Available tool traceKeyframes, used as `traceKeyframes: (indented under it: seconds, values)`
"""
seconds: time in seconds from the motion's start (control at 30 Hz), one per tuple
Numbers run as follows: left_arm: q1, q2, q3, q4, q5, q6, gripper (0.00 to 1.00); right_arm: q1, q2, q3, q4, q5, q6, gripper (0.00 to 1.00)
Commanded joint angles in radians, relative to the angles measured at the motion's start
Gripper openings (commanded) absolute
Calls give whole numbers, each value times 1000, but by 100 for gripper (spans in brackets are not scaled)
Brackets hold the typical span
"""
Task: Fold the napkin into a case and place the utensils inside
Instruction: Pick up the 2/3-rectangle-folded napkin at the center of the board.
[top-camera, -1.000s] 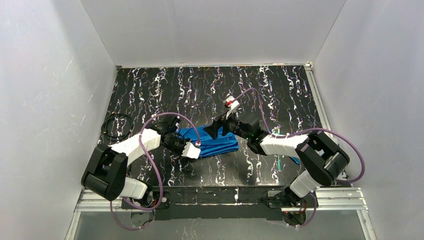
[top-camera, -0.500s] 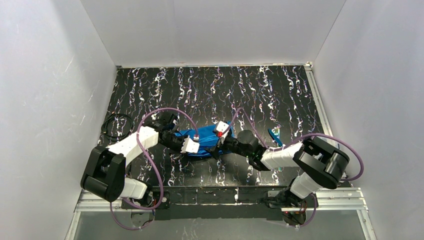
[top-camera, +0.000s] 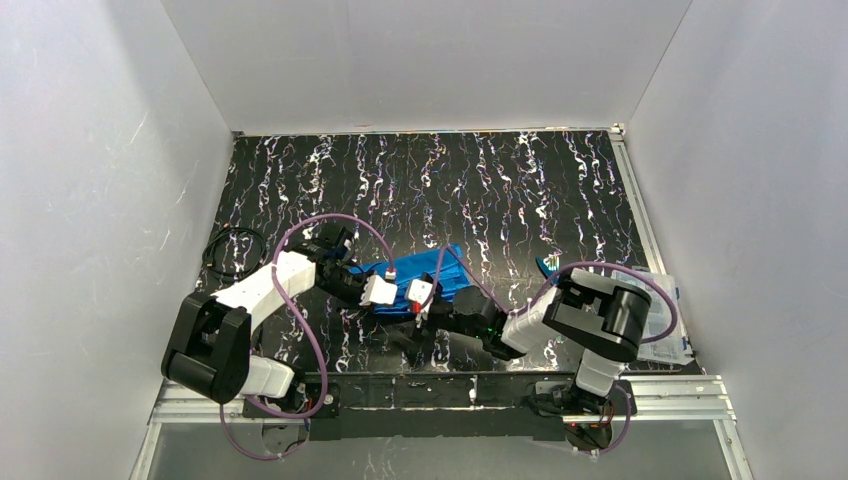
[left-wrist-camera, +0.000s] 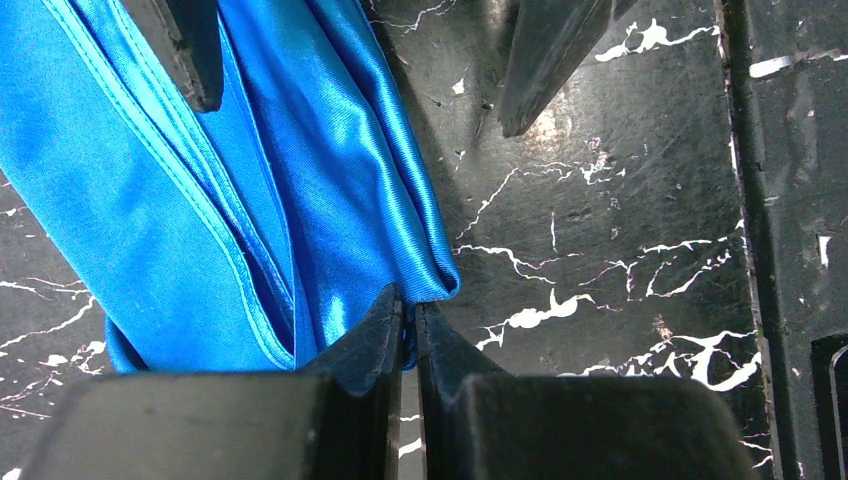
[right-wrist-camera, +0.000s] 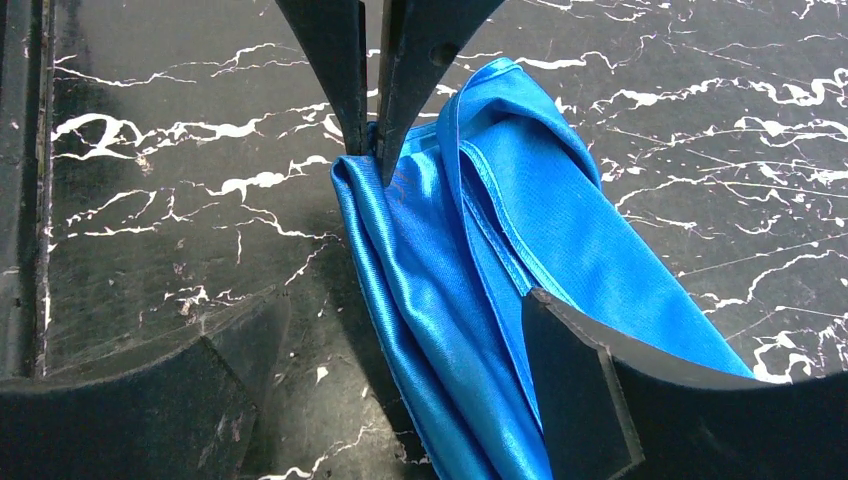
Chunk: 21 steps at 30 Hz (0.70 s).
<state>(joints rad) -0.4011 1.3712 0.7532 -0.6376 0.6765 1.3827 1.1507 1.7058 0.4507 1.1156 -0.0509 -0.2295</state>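
Our left gripper (left-wrist-camera: 410, 305) pinches the napkin (left-wrist-camera: 250, 200) at its 6 o'clock edge. The right gripper (right-wrist-camera: 400, 300) has its jaws spread, straddling the fold. Closing there may catch one layer and unfold it.

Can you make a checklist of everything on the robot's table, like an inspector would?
Surface: black marbled table with white streaks.
Job's things: blue napkin folded into a long layered bundle; utensils lie on the table to its right, not inside.
Clutter: clear plastic box at the right edge; coiled black cable at the left.
Grippers: left gripper shut on the napkin's corner; right gripper open, one finger over the napkin, one beside it.
Cables: purple cables loop along both arms.
Surroundings: plain white walls on three sides.
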Motion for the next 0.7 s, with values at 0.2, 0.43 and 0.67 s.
traceKeyframes:
  seconds: [0.2, 0.43, 0.67]
  values:
    - [10, -5, 32, -70, 56, -8, 0, 16, 177, 90, 283, 62, 25, 90]
    - [20, -1, 39, -89, 63, 6, 0, 21, 257, 130, 309, 20, 29, 85]
    - [24, 5, 48, -106, 72, 26, 0, 24, 329, 171, 344, -1, 71, 74]
